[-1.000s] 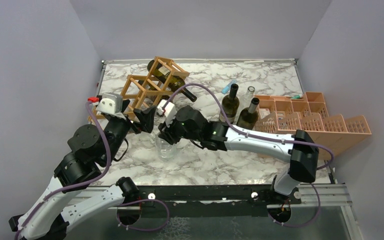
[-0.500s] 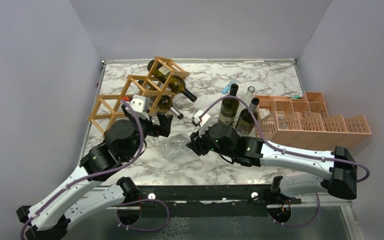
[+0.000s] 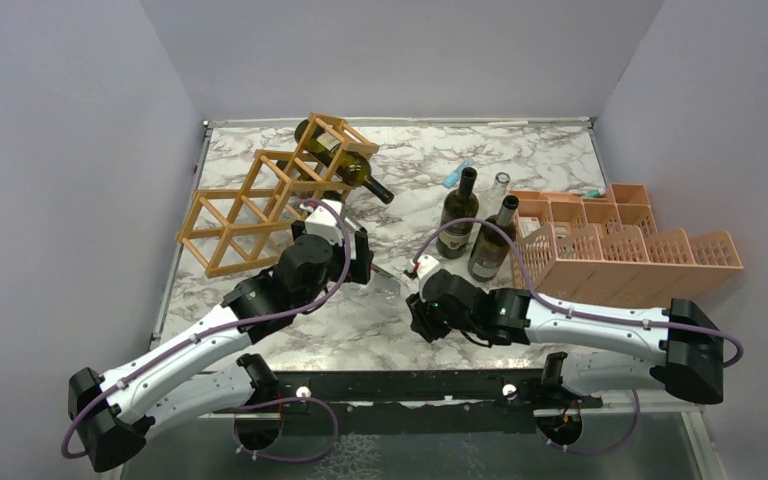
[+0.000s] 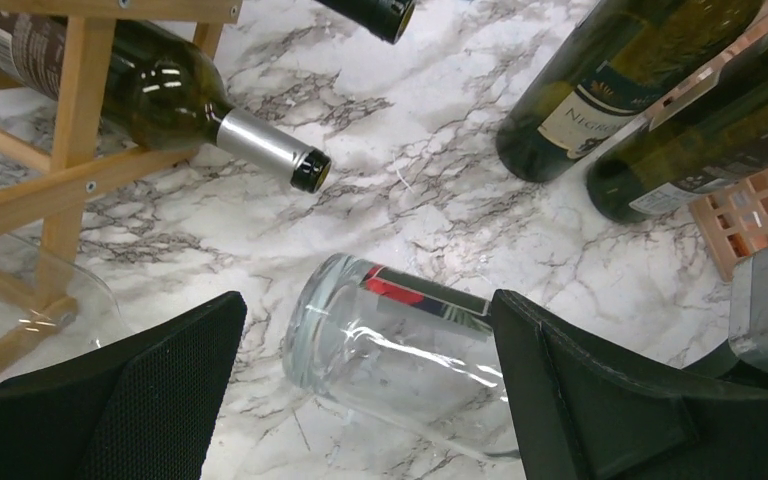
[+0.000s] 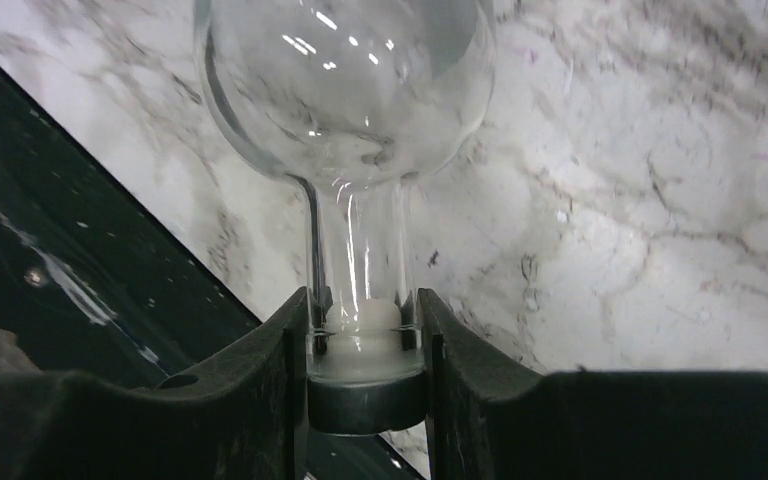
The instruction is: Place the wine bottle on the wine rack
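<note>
in the last second both arms have pulled back from the wine rack (image 3: 260, 205), which sits at about 10 o'clock on the marble table (image 3: 520, 160), and the clear wine bottle (image 3: 385, 290) has come with them, sliding from just in front of the rack toward the near middle of the table, at roughly 6 o'clock. the right gripper (image 5: 365, 320) is pinched tight on the bottle's neck just below its white-stoppered mouth, so the right arm looks to have done the dragging. the bottle lies on its side, base pointing to about 10 o'clock and neck to 4 o'clock. the left gripper (image 4: 365, 300) has swung over from the rack's far-left end and now hangs above the base with its fingers spread wide, holding nothing; whether it touches the glass i cannot tell. a dark bottle (image 4: 160, 100) already lies in the rack, and two more bottles (image 3: 460, 215) stand at about 2 o'clock from the clear one, beside the pink crate (image 3: 620, 245). my reading is that the move away from the rack is a regrasp rather than a setback: with the neck pinned, the left gripper is placed to close on the body so the two arms can lift the bottle and feed it into an open diamond.
</note>
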`<state>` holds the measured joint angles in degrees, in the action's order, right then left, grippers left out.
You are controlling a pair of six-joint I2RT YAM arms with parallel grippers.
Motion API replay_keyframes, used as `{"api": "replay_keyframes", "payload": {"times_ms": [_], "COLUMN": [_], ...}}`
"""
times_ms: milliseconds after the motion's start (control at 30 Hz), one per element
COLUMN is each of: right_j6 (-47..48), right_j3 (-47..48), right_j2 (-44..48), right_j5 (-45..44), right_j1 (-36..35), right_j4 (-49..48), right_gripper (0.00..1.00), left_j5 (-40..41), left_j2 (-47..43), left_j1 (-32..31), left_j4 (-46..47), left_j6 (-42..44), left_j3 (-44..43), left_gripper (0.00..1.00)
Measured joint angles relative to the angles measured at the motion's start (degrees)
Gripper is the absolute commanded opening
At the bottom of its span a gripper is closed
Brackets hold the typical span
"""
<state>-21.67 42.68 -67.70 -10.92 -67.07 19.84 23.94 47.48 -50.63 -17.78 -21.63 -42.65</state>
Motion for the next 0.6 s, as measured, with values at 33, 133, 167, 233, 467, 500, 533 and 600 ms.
{"api": "replay_keyframes", "payload": {"times_ms": [33, 133, 167, 233, 467, 500, 533, 600], "right_j6": [-0.4, -1.0, -1.0, -1.1, -1.7, -1.9, -2.1, -2.4], "right_j3": [-0.9, -3.5, -3.9, -4.6, -6.6, -6.6, -6.6, -6.6], "right_j2": [-0.1, -0.4, -0.5, -0.9, -3.2, -3.5, -3.6, -3.8], "right_j5": [0.0, 0.4, 0.6, 0.9, 2.3, 2.4, 2.4, 2.6], "right_j1": [0.0, 0.0, 0.0, 0.0, 0.0, 0.0, 0.0, 0.0], "right_j4": [0.3, 0.7, 0.8, 0.7, -0.8, -0.9, -0.9, -0.9], "right_gripper": [0.01, 0.01, 0.01, 0.01, 0.13, 0.15, 0.16, 0.19], "left_j5": [0.0, 0.0, 0.0, -0.3, -6.3, -7.7, -9.0, -11.4], "left_j2": [0.8, 2.6, 3.1, 4.3, 11.9, 13.1, 14.1, 15.1], "left_j1": [0.0, 0.2, 0.5, 1.1, 6.3, 7.2, 8.0, 9.5], "left_j4": [0.1, 1.2, 1.9, 3.2, 9.2, 9.3, 9.3, 9.6], "left_j6": [-0.4, -1.3, -1.4, -1.6, -4.3, -4.9, -5.5, -6.6], "left_j3": [0.2, 1.3, 1.7, 2.3, 4.9, 5.1, 5.2, 5.9], "left_gripper": [0.99, 0.99, 0.99, 0.99, 0.95, 0.95, 0.94, 0.93]}}
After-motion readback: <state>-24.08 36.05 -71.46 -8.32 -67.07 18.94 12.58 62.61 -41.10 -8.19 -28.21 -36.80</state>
